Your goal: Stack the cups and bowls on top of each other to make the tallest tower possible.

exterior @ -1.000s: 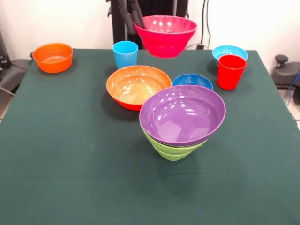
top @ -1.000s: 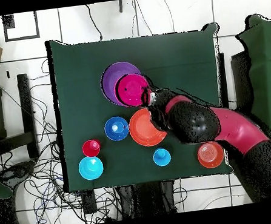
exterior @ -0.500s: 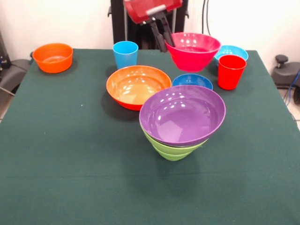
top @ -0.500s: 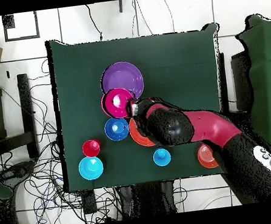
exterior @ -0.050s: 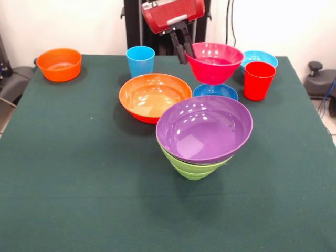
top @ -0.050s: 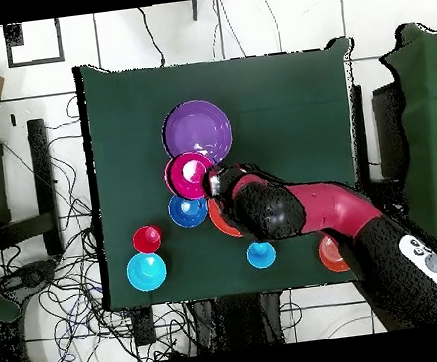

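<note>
My gripper (exterior @ -0.050s: 185,52) is shut on the near-left rim of the magenta-red bowl (exterior @ -0.050s: 214,62), which hangs upright well above the table, between the purple and dark blue bowls (exterior @ -0.050s: 215,91). From above, the magenta-red bowl (top @ -0.050s: 190,173) overlaps the dark blue bowl (top @ -0.050s: 187,210), with the gripper (top @ -0.050s: 213,181) at its rim. The tower is the big purple bowl (exterior @ -0.050s: 205,128), tilted, nested on a lime green bowl (exterior @ -0.050s: 193,169). A large orange bowl (exterior @ -0.050s: 154,96) sits left of it. The light blue cup (exterior @ -0.050s: 140,60) and the red cup (exterior @ -0.050s: 258,80) stand apart at the back.
A small orange bowl (exterior @ -0.050s: 59,64) sits at the far left corner. A light blue bowl (exterior @ -0.050s: 257,56) lies behind the red cup. In the overhead view the arm (top @ -0.050s: 295,209) covers part of the large orange bowl (top @ -0.050s: 219,220).
The gripper has carried the magenta-red bowl from high over the purple bowl, back and down, towards the dark blue bowl. The other bowls and cups have not moved.
</note>
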Motion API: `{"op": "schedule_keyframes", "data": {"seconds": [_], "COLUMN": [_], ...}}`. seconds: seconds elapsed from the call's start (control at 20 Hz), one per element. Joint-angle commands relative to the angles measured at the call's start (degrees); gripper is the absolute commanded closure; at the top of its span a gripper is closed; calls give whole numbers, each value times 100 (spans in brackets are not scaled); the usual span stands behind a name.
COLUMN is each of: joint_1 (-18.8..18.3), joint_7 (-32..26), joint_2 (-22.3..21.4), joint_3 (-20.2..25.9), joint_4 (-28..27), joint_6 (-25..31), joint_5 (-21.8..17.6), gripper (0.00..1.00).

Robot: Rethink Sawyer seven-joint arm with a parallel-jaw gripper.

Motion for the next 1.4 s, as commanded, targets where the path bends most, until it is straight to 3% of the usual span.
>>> {"op": "schedule_keyframes", "data": {"seconds": [0.05, 0.25, 0.65, 1.4], "joint_1": [250, 332, 936, 793], "joint_7": [383, 466, 824, 672], "joint_2": [-44, -156, -99, -227], "joint_3": [-503, -585, -1172, -1033], "joint_4": [-169, -211, -463, -365], "joint_6": [-234, -329, -938, -1273], "joint_5": [-526, -574, -608, -435], "gripper": [100, 100, 100, 100]}}
